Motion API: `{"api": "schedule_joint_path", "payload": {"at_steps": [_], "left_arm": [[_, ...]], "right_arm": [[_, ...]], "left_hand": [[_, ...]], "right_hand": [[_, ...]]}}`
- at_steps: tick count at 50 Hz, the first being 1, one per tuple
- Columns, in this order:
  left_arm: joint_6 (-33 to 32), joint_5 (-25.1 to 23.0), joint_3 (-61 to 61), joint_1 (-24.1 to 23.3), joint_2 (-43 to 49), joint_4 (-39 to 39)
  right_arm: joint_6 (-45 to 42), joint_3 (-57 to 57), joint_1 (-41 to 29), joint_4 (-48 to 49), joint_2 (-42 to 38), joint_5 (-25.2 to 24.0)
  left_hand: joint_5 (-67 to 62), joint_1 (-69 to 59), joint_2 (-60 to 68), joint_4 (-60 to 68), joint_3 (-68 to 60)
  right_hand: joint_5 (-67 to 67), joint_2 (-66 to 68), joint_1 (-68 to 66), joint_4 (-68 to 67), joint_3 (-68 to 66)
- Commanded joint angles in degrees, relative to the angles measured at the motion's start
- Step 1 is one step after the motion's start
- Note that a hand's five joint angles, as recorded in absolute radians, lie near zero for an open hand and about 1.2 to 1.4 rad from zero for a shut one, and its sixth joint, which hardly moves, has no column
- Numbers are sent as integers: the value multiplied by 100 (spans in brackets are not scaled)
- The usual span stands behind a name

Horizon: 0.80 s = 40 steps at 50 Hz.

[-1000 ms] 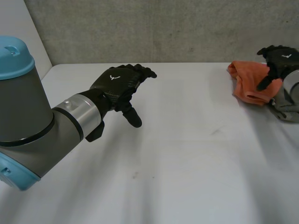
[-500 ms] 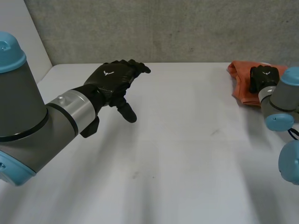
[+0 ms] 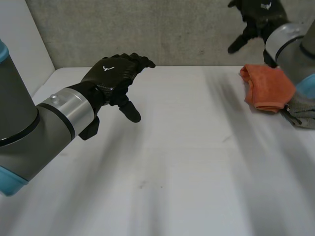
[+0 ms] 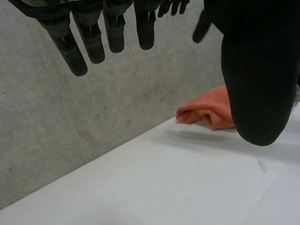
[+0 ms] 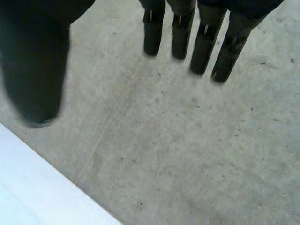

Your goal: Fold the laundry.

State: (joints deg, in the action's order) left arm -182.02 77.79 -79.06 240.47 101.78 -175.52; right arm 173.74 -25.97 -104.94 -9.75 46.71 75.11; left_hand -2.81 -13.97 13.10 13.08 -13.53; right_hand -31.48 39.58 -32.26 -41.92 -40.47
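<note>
A folded orange cloth (image 3: 266, 86) lies at the table's far right, near the wall; from the left wrist it is the orange cloth (image 4: 210, 110) beyond my thumb. My right hand (image 3: 260, 14) is raised well above and behind it, in front of the wall, touching nothing. Its fingers (image 5: 205, 43) are straight and spread from the thumb, with only wall behind them. My left hand (image 3: 111, 78) hovers over the table's far left, fingers (image 4: 114, 33) straight, thumb apart, empty.
A crumpled grey cloth (image 3: 300, 117) lies at the right edge, just in front of the orange one. The white table (image 3: 187, 162) ends at a concrete wall (image 3: 172, 29) at the back and a white panel (image 3: 29, 49) on the left.
My right hand has risen up from the orange cloth toward the wall. The left hand has drifted slightly back and to the left.
</note>
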Motion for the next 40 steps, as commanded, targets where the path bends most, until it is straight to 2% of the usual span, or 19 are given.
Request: {"api": "schedule_joint_path", "payload": {"at_steps": [1,6,13,16,19,22,25,26,33,40], "left_arm": [[0,-1,-48,-9,-44,0],[0,-10,-48,9,-44,0],[0,-1,-57,18,26,0],[0,-10,-66,26,52,0],[0,-10,-74,26,79,-26],[0,-1,-74,26,122,-123],[0,-1,-74,26,184,-176],[0,-1,-74,26,201,-185],[35,-1,-74,26,202,-185],[61,17,-74,53,149,-185]], "right_arm": [[-235,-427,43,-44,-951,654],[-429,-129,315,-62,-1769,768],[-692,1643,886,-36,-3349,1347],[-999,2138,1080,-19,-3764,1550],[-1158,2166,1159,139,-3862,1568],[-1264,2096,1265,473,-3853,1551],[-1264,2061,1309,553,-3836,1446],[-1264,2061,1300,544,-3809,1349],[-1159,1956,1169,369,-3151,1077],[-387,1490,686,193,-1896,225]], "left_hand": [[57,173,-87,-85,129],[57,173,-87,-85,129],[40,157,-70,-68,113],[40,157,-70,-68,113],[40,157,-70,-68,113],[24,140,-53,-52,96],[24,140,-53,-51,96],[24,140,-53,-51,96],[7,123,-36,-35,79],[7,123,-36,-35,79]], "right_hand": [[3148,-2958,2226,3192,3047],[3148,-2958,2226,3192,3047],[3148,-2958,2226,3192,3047],[3148,-2958,2226,3192,3047],[3148,-2958,2226,3192,3047],[3148,-2958,2226,3192,3047],[-1051,1241,-1972,-1006,-1152],[-3824,4014,-4746,-3780,-3925],[-3852,4042,-4774,-3808,-3953],[-3852,4042,-4774,-3808,-3953]]}}
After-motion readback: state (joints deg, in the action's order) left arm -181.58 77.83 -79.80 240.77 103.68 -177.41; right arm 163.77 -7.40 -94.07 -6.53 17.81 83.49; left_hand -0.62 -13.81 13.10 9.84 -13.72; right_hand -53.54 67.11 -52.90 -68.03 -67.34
